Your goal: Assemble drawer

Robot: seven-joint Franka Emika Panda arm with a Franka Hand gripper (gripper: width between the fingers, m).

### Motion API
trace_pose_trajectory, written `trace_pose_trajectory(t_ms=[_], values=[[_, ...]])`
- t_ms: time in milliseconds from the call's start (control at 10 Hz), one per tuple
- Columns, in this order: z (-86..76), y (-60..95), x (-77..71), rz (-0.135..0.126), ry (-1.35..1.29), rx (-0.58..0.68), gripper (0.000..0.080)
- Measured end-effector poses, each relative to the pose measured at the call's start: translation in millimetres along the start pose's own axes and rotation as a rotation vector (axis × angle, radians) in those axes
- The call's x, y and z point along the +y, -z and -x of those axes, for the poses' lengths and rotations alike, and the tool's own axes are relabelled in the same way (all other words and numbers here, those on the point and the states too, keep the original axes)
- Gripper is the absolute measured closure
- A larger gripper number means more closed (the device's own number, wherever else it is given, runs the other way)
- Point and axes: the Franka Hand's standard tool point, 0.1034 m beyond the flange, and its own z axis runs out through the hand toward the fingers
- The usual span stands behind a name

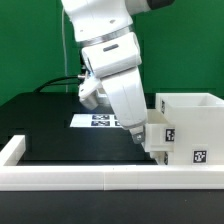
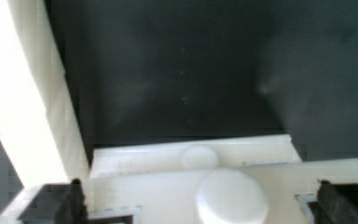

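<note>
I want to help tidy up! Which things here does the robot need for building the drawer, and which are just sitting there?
Needed for the job:
- large hollow box
- small drawer just right of the gripper's fingers

Just sitting there:
- marker board
- low white border wall
- black table

The large hollow box [image 1: 190, 128] stands on the table [image 1: 45, 125] at the exterior view's right, just behind the low border wall [image 1: 90, 178]. A small drawer sticks out of its left side, just right of the gripper's fingers. The marker board [image 1: 93, 121] lies behind, left of the box
</note>
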Motion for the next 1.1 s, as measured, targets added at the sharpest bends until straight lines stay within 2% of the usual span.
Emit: trace_pose_trajectory(t_ms=[300,400,700,800,900,1100], values=[[-31.2,-8.3,-1.2,-0.013,-0.017,0.013,0.0151],[-35.1,-9.9,-1.8,-0.015,-0.032,0.013,0.0151],[-33.8,-10.6,-1.0,-0.009,-0.033,-0.009,0.0151],[-24.6,-8.0,-1.7,-0.009,-0.039,-0.013,0.0151],[-6.5,-0.1,-1.4,0.002,-0.064,-0.021,0.0151],[15.1,24.3,-2.8,0.034,-0.098,-0.033,0.0151]])
